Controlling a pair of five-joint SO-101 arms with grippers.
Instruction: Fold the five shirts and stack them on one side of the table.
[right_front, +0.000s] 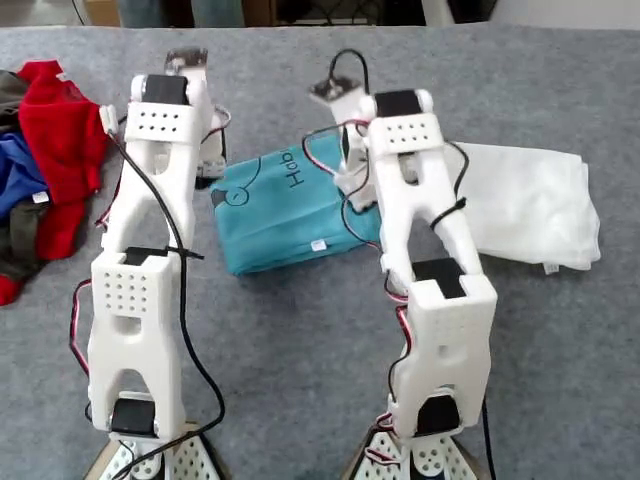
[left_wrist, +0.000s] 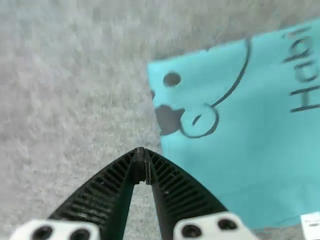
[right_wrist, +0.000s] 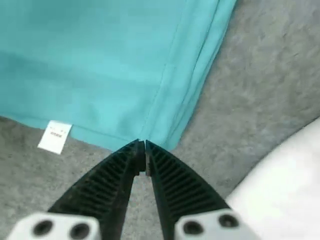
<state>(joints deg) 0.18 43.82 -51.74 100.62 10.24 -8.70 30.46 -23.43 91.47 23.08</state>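
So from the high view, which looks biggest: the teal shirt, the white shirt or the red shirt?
1. Teal shirt and white shirt: they look about alike, and the right arm covers part of each, so I won't rank them.
2. Red shirt: looks smallest, all bunched up.

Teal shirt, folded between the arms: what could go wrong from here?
1. The right gripper is shut at the layered edge of the teal shirt; a push there might ruck the fold open.
2. The teal shirt lies apart from the white shirt; carrying it over could undo the fold.
3. The heap of unfolded shirts looks tangled; pulling one may drag others.
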